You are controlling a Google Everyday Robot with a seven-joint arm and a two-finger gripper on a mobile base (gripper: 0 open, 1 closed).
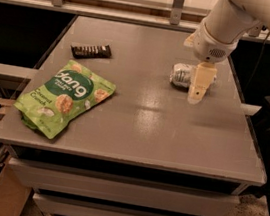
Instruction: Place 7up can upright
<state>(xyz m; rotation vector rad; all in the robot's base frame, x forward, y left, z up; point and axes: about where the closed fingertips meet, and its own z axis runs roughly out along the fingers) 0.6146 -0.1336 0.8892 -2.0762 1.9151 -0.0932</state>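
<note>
The 7up can (182, 75) lies on its side at the upper right of the grey, matte tabletop (141, 131), its long axis running roughly left to right across the frame. It is a small silvery metal cylinder. The cream tool (196, 94) hangs pointing down in front of the can's right end; its fingers are wide apart. A glossy green pouch (64, 97) lies at left, with a dark wrapped bar (91, 50) above it.

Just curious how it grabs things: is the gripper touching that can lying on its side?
Cannot tell. In the camera view the gripper hangs in front of the right end of the 7up can, hiding any contact or gap.
</note>
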